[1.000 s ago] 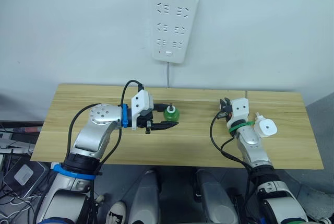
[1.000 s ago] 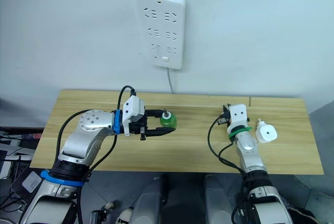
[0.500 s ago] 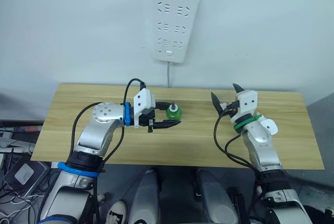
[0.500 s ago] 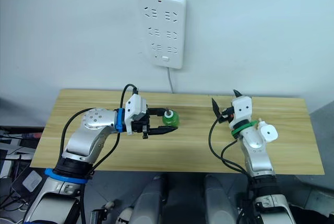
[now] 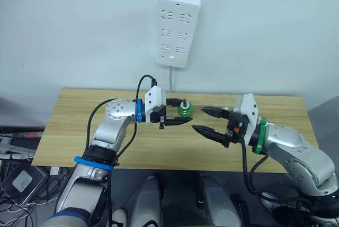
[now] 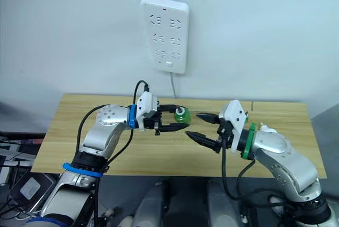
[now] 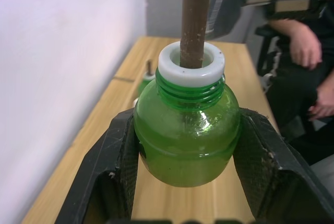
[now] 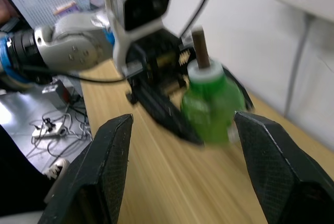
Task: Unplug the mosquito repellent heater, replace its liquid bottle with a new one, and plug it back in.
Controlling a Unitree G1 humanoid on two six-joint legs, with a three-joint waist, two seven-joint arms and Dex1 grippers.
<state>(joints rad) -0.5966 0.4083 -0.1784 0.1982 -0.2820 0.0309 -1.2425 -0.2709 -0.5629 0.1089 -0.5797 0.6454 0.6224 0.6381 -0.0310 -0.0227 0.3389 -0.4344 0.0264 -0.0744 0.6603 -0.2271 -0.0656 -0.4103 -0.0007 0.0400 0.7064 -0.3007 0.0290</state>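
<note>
My left gripper [image 5: 184, 112] is shut on a green liquid bottle [image 5: 185, 110] with a white neck and a brown wick, held upright well above the wooden table [image 5: 79, 113]. In the left wrist view its two black fingers [image 7: 117, 166] clamp the bottle [image 7: 187, 130] by its sides. My right gripper [image 5: 199, 119] is open with nothing between its fingers. It points left at the bottle from a short gap away. The right wrist view shows the bottle [image 8: 211, 104] between its spread fingers [image 8: 112, 153]. The mosquito repellent heater is mostly hidden behind my right arm, with a white sliver [image 6: 266, 129] showing.
A long white power strip [image 5: 176, 28] hangs on the wall above the table's middle, its cord running down behind the table. In the left wrist view a small green thing with a wick [image 7: 146, 81] stands farther along the table, and a seated person [image 7: 308, 51] is beyond its end.
My right gripper opened, left the heater at the right and swung round to point left at the bottle. My left gripper carried the bottle slightly right. The camera shifted a little.
</note>
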